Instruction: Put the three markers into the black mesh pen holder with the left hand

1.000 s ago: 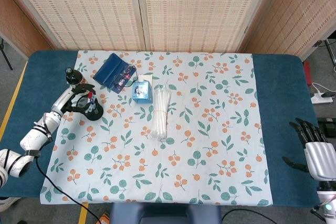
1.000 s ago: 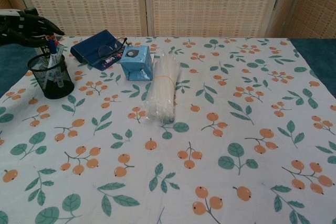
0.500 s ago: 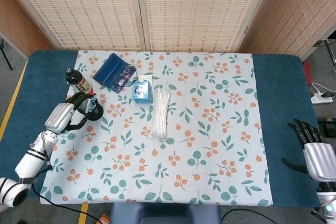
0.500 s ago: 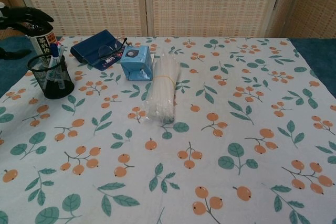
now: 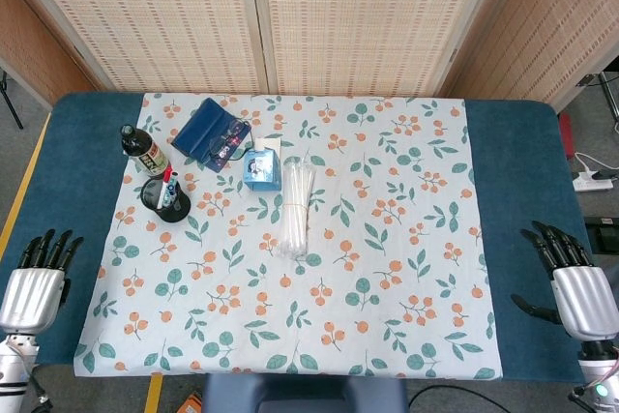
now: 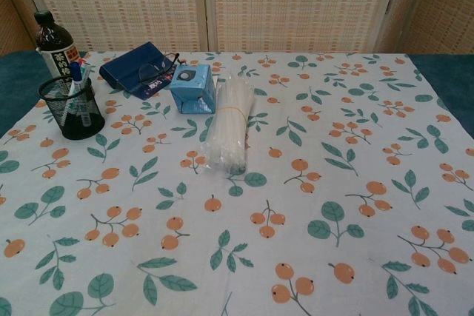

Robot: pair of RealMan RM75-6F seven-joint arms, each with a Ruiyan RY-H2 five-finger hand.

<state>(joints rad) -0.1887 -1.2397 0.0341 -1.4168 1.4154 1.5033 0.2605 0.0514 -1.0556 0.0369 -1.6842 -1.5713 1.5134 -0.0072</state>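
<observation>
Left robot hand (image 5: 34,282) hangs empty, fingers spread, at the tabletop (image 5: 58,157) edge. Markers (image 6: 76,79) stand in the holder (image 6: 71,108), beside a bottle (image 6: 56,48): any re-reach risks toppling either. Right robot hand (image 5: 571,282) is likewise empty, fingers apart.

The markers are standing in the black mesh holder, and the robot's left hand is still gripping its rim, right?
Not quite. The markers do stand in the black mesh holder, but the head view shows the left hand open, off at the table's near edge.
</observation>
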